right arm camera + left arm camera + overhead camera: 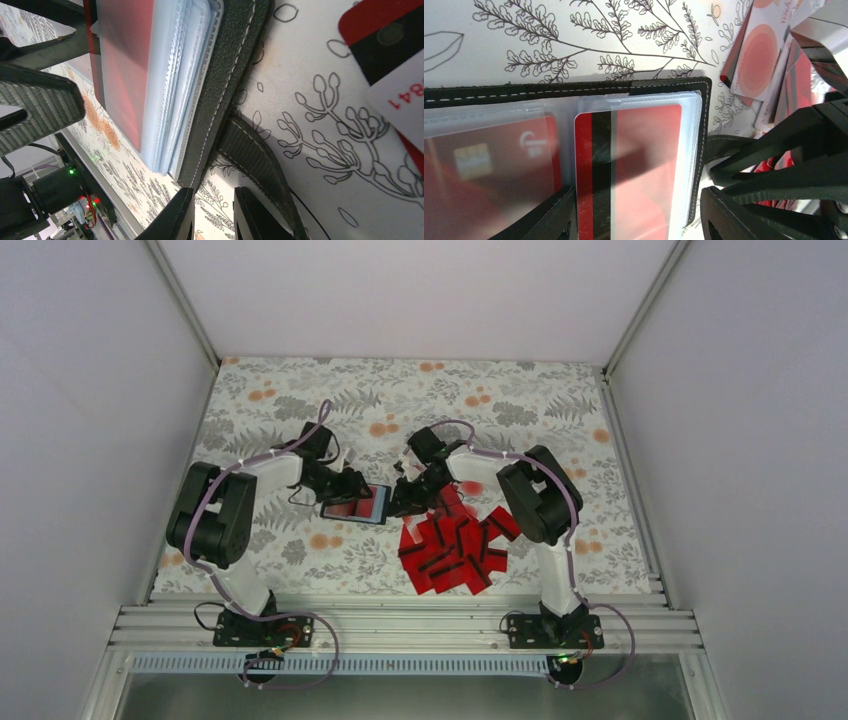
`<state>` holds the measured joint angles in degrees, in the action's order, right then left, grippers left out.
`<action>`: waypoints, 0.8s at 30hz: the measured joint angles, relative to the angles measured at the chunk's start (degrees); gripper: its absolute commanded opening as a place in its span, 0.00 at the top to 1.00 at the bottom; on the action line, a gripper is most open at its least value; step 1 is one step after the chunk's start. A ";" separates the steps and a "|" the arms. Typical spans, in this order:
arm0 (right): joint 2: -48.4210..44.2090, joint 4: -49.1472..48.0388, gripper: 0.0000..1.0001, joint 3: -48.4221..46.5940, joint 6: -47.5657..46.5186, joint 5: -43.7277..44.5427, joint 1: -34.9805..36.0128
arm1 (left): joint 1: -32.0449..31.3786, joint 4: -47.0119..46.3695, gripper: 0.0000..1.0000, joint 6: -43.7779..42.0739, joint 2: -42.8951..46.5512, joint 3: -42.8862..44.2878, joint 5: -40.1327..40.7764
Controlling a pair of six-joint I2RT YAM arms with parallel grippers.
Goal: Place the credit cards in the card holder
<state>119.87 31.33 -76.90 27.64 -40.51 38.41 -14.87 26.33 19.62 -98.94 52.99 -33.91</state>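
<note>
The card holder [356, 508] lies open on the floral cloth between both arms. In the left wrist view its black stitched edge [574, 90] frames clear sleeves. A red card with a black stripe [644, 165] sits in the right sleeve, and another red one is in the left sleeve. My left gripper [638, 195] is open, its jaws wide apart on either side of that right sleeve. My right gripper [214, 195] stands at the holder's corner [235, 75]. Its jaws are a narrow gap apart over bare cloth, and one finger rests on the holder's strap [260, 160]. Loose credit cards [455, 545] lie heaped to the right.
The heap of red cards spreads toward the table's near edge, under my right arm [530, 500]. One loose card [385, 35] lies just beyond the holder. White walls close in the cloth on three sides, and a metal rail [400, 625] runs along the front.
</note>
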 measured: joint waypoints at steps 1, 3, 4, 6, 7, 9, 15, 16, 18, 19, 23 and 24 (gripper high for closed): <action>0.00 -0.02 0.79 0.00 0.15 0.00 0.00 | -0.39 0.46 0.40 -0.13 0.00 0.37 0.96; 0.00 -0.07 0.79 0.00 0.26 0.00 0.00 | -1.18 1.42 0.41 -0.46 0.00 1.18 2.95; 0.00 -0.09 0.79 0.00 0.33 0.00 0.00 | -1.55 1.81 0.42 -0.63 0.00 1.55 3.98; 0.00 -0.24 0.79 0.00 0.37 0.00 0.02 | -2.25 2.34 0.43 -0.90 -0.04 2.16 5.68; 0.00 -0.31 0.79 0.00 0.39 0.00 0.04 | -2.67 2.60 0.43 -1.01 -0.11 2.45 6.45; 0.00 -0.42 0.79 0.00 0.48 0.00 0.07 | -3.37 3.08 0.45 -1.03 -0.33 2.89 7.67; 0.17 -0.68 0.80 -0.42 1.25 0.00 0.17 | -6.14 4.13 0.47 -0.94 -1.36 4.55 10.84; 0.24 -0.74 0.80 -0.57 1.31 -0.02 0.20 | -6.67 4.44 0.47 -0.79 -1.57 4.94 11.37; 0.52 -0.87 0.81 -1.11 1.49 -0.07 0.20 | -7.76 5.16 0.47 -0.50 -2.10 5.95 12.50; 0.70 -0.96 0.81 -1.33 1.68 -0.04 0.20 | -8.26 5.60 0.47 -0.22 -2.25 6.40 13.11; 0.90 -0.96 0.81 -1.44 1.75 -0.13 0.20 | -9.94 7.54 0.47 1.33 -2.45 7.96 15.72; 0.98 -0.96 0.81 -1.53 1.77 -0.17 0.20 | -10.45 8.15 0.47 1.79 -2.64 8.52 16.28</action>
<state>120.86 30.37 -78.43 29.41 -40.69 38.61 -25.32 34.48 21.41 -101.58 61.52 -17.63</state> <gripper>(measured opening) 0.194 0.532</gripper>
